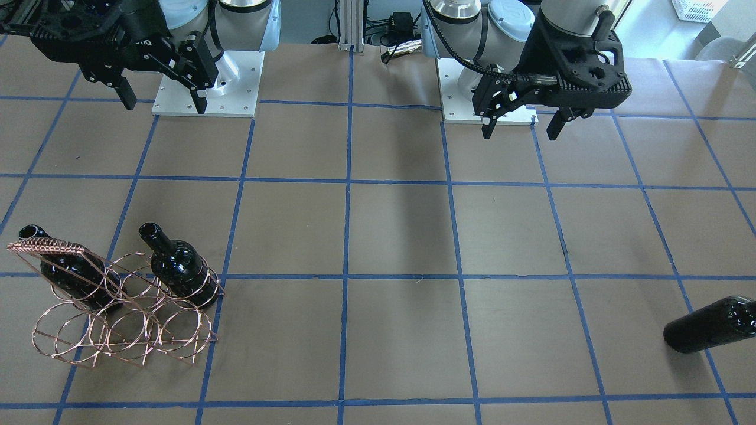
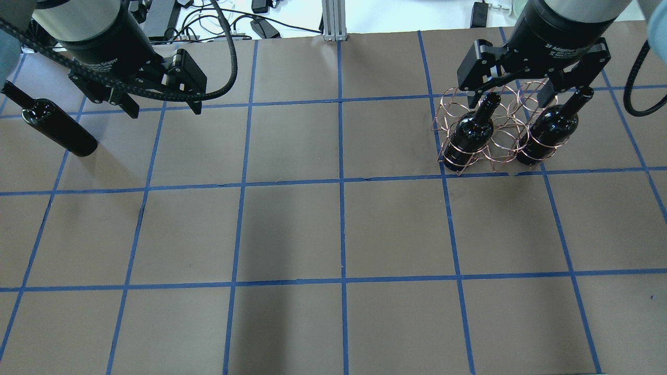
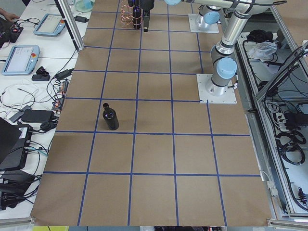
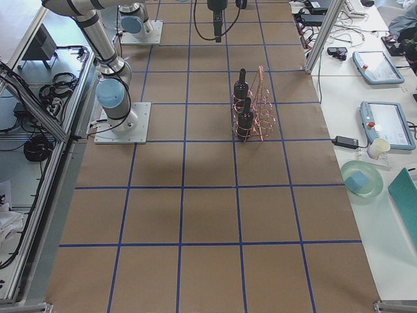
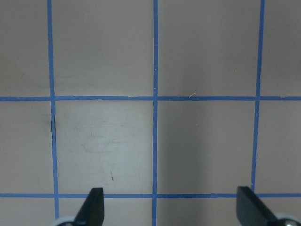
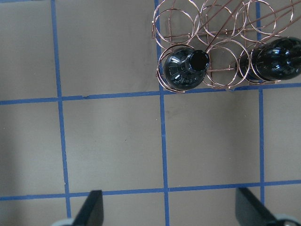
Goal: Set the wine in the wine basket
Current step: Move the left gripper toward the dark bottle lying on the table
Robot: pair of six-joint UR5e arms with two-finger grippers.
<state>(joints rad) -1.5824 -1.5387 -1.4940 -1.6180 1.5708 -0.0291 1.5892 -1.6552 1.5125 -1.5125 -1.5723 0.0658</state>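
Observation:
The copper wire wine basket [image 1: 127, 330] stands on the table with two black wine bottles upright in the end rings of one row, one [image 1: 177, 268] and the other [image 1: 65, 274]. The ring between them holds nothing. A third wine bottle [image 1: 709, 324] stands alone on the table, also in the overhead view [image 2: 57, 125]. My left gripper [image 1: 520, 134] is open and empty, up near its base, short of that bottle. My right gripper [image 1: 165, 106] is open and empty, high above the table next to the basket [image 6: 207, 28].
The table [image 1: 378, 236] is brown with a blue tape grid. White arm base plates [image 1: 207, 88] sit at the robot side. Cables lie beyond the far edge [image 2: 234, 26]. Tablets and cables lie on side benches [image 3: 29, 53].

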